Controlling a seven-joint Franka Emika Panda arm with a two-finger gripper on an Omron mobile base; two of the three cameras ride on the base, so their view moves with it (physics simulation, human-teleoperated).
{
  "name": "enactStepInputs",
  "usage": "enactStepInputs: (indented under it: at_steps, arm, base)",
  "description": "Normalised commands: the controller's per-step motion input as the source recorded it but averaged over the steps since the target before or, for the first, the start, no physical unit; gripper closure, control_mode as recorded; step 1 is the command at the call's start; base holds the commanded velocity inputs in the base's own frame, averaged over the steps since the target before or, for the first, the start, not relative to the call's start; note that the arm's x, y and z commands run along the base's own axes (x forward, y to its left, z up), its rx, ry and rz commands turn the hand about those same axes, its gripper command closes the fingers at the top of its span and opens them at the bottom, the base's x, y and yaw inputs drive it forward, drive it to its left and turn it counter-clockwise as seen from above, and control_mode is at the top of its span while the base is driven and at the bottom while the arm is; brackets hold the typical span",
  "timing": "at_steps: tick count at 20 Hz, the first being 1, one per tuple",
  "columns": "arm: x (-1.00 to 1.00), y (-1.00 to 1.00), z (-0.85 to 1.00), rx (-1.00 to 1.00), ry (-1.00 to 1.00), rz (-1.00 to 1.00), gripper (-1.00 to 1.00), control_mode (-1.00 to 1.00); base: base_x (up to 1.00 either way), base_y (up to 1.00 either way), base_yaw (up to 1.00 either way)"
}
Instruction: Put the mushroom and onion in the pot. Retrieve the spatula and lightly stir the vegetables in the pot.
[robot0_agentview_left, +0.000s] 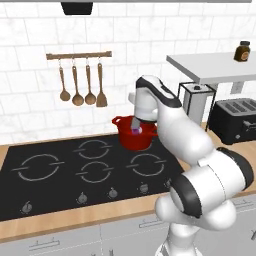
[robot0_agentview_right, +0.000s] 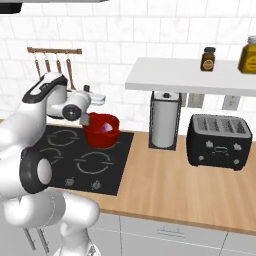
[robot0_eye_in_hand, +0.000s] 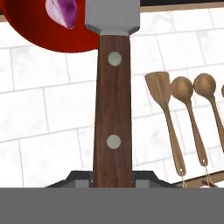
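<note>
- While the gripper sits closed on the butt of the spatula, its grey blade points to 12 o'clock in the hand view, at the rim of the pot.
- Onion lies inside the pot, at 11 o'clock.
- Handle: stiff riveted wood, probably light and not slippery. The low hold gives reach, though the blade may lever.
- Wooden spoons hang at 3 o'clock.

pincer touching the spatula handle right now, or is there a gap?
Touching. In the hand view the spatula runs its brown handle down into the pincer, whose two dark tips sit flush against both sides of it, with no gap.
</note>
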Motion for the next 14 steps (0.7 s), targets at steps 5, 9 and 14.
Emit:
enactStepInputs:
  at_steps: [5, 9, 14]
  arm:
    - [0.03, -0.14, -0.55, -0.01, -0.05, 0.0, 1.0, -1.0]
    - [0.1, -0.02, -0.56, -0.04, -0.15, 0.0, 1.0, -1.0]
    - [0.11, 0.0, -0.55, -0.07, -0.24, 0.01, 1.0, -1.0]
  base:
    - [0.0, 0.0, 0.0]
    - [0.0, 0.0, 0.0]
    - [0.0, 0.0, 0.0]
